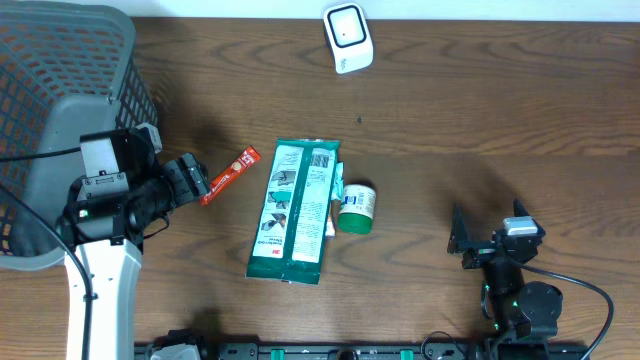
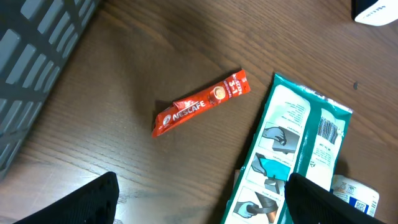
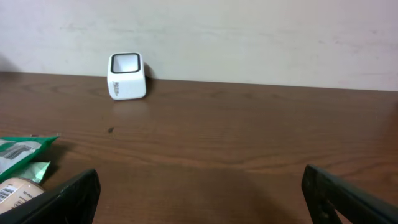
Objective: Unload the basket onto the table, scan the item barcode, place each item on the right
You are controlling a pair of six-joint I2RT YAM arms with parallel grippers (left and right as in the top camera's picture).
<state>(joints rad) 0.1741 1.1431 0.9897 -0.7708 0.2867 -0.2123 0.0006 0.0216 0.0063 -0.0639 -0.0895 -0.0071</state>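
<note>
A red Nescafe sachet [image 1: 230, 174] [image 2: 200, 103] lies flat on the wooden table, just right of my left gripper [image 1: 198, 178] [image 2: 202, 199]. That gripper is open, hovering above the table with nothing between its fingers. A green-and-white flat package [image 1: 295, 210] [image 2: 298, 155] lies beside the sachet, a barcode [image 2: 329, 129] showing on its upper face. Against its right edge rests a small jar with a green lid [image 1: 356, 208] [image 3: 18, 193]. The white scanner [image 1: 348, 38] [image 3: 127, 76] stands at the far edge. My right gripper [image 1: 458, 237] [image 3: 199, 193] is open and empty, raised at the front right.
A grey mesh basket [image 1: 60, 100] [image 2: 37, 56] fills the far left corner, close behind the left arm. Bare wood stretches between the jar and the right gripper.
</note>
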